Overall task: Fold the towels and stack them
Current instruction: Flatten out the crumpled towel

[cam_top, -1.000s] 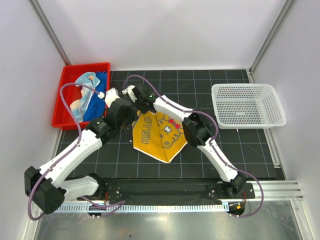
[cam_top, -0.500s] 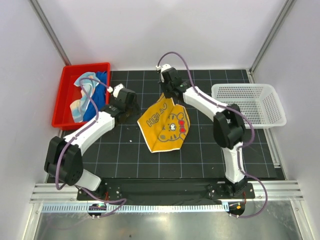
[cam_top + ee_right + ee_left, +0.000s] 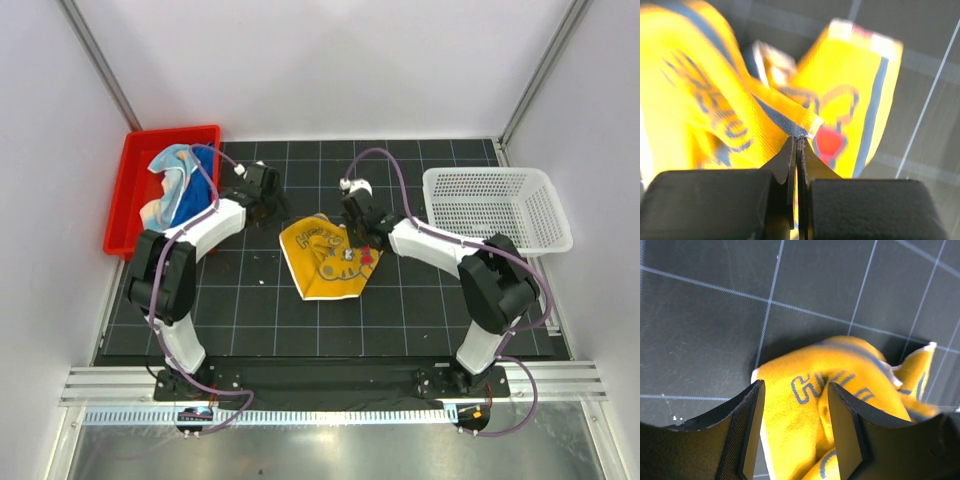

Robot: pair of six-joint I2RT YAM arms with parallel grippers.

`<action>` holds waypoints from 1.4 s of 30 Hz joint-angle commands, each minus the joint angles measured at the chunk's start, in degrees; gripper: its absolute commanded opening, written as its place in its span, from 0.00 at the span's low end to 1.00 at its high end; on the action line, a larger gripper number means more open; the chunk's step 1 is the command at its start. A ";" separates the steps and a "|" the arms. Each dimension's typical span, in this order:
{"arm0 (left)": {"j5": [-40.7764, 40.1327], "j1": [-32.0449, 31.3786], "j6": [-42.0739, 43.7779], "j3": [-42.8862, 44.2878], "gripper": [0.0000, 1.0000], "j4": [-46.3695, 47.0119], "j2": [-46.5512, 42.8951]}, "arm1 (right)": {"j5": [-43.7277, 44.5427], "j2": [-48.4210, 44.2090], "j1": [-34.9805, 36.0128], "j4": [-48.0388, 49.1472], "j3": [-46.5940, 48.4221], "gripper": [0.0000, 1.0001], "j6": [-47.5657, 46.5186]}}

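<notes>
Right wrist view: yellow-orange patterned terry towel (image 3: 715,100) edge pinched by closed right fingers (image 3: 791,162), likely for spreading flat; left fingers (image 3: 747,435) held wide, empty, over towel corner.

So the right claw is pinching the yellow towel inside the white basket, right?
Not quite. The right claw is pinching the yellow towel, but the towel is on the black mat, not inside the white basket. The basket stands off to the side. The top view shows it.
</notes>
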 commanded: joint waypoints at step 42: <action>31.87 -0.28 4.21 -9.60 0.57 14.82 -3.91 | 13.00 -9.73 3.68 2.96 -15.25 0.01 10.70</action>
